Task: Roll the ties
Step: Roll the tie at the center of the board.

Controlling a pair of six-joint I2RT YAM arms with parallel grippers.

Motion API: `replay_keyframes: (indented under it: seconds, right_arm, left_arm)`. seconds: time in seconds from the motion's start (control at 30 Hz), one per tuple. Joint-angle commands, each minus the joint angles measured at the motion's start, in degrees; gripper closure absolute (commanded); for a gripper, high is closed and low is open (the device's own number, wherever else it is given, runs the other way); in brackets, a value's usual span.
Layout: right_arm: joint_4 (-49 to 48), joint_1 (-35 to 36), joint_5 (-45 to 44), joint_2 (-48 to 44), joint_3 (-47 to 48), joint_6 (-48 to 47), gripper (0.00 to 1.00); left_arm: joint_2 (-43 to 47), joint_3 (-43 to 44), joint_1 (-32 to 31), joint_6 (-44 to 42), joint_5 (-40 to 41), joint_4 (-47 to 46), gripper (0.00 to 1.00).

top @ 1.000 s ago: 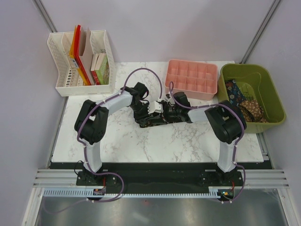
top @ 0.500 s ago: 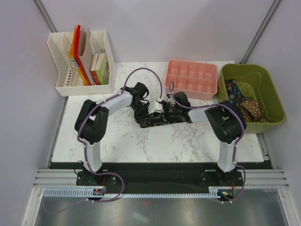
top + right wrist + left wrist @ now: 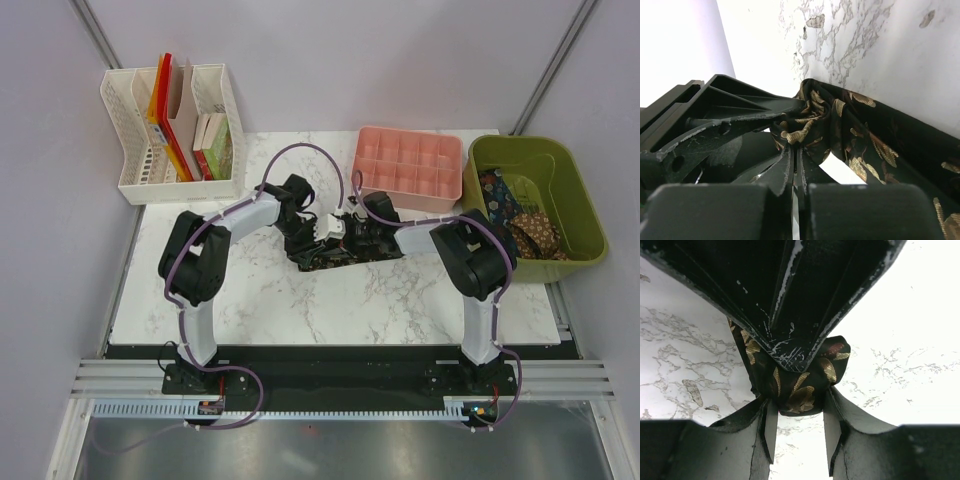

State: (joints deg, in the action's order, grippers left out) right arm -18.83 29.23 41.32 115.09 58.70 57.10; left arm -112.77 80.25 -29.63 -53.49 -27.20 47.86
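A dark tie (image 3: 322, 263) with gold leaf patterns lies across the middle of the marble table (image 3: 300, 310), one end bunched into a small roll (image 3: 799, 390). My left gripper (image 3: 799, 427) holds that roll between its fingertips, jaws partly apart on the fabric. From the opposite side, my right gripper (image 3: 795, 146) is shut, and folds of the tie (image 3: 855, 140) gather at its tips. In the top view both grippers meet over the tie's left end, left gripper (image 3: 316, 230) and right gripper (image 3: 342, 232) nearly touching. More ties (image 3: 528, 225) lie in the green bin.
A green bin (image 3: 580, 200) stands at the table's right edge. A pink compartment tray (image 3: 408, 165) sits just behind the grippers. A white file rack (image 3: 170, 130) with books stands at the back left. The arms' bases are at the near edge.
The right gripper has closed at the tie's bunched end and its arm has shifted slightly left. The left arm has kept its hold and has not moved.
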Motion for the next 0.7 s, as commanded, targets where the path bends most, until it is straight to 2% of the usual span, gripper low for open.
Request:
replay_keyframes:
  seconds: [0.0, 0.13, 0.17, 0.37, 0.67]
  right_arm:
    - [7.21, -0.93, -5.80, 2.59, 3.35, -6.73, 1.00]
    - [12.23, -1.90, -8.27, 7.07, 4.76, -7.44, 1.00]
    - [12.67, -1.99, -8.62, 7.60, 4.93, -7.70, 1.00]
    - [13.91, -2.07, -9.33, 9.63, 5.81, -8.23, 1.00]
    - [17.33, -2.43, -9.50, 9.63, 5.99, -10.43, 1.00]
  left_arm:
    - [-3.86, -3.43, -0.34, -4.07, -0.57, 0.83, 0.85]
    - [-1.93, -3.87, 0.01, -5.56, -2.76, 1.19, 0.80]
    - [-1.32, -4.31, 0.09, -5.83, -4.07, 1.27, 0.75]
    - [4.40, -4.75, 0.62, -6.62, -8.92, 0.75, 0.58]
    - [9.58, -5.19, 3.35, -3.37, -12.35, -3.73, 0.47]
